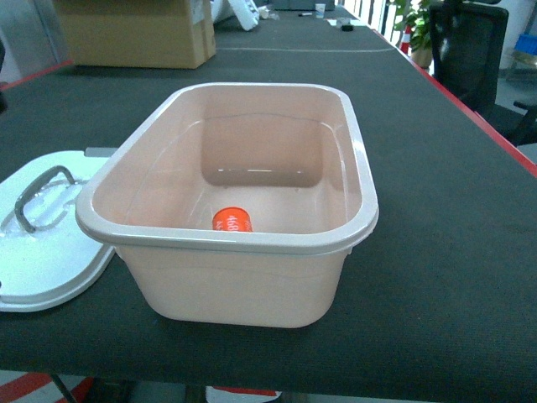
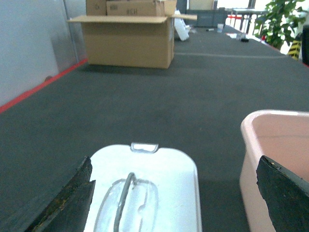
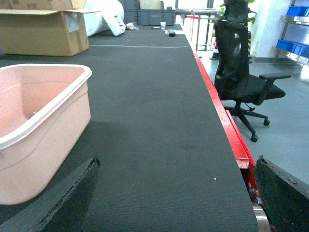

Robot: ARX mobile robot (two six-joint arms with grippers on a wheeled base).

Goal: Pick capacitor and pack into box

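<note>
The orange capacitor [image 1: 232, 221] lies on its side on the floor of the pink box [image 1: 357, 180], close against the near wall and left of centre. The box stands open on the dark table [image 1: 445, 252]. Its white lid [image 1: 50, 252], with a grey handle [image 1: 38, 195], rests flat on the table, touching or just beside the box's left wall.

Only the left pincer's tips show, at the left edge of the head view. The left pincer [image 2: 176, 193] hangs above the lid with its jaws spread wide and nothing between them. The right pincer [image 3: 176, 193] is likewise released and empty, over bare table to the right of the box.

Judgement: the capacitor appears already packed; what remains, if anything, is closing up. No further capacitor is visible on the table.

For good practice, the left arm should come down square over the lid's handle, jaws astride it, and close only once centred. The lid should be lifted level and clear of the rim before it travels sideways, so the box is not nudged. The right arm should stay clear.
</note>
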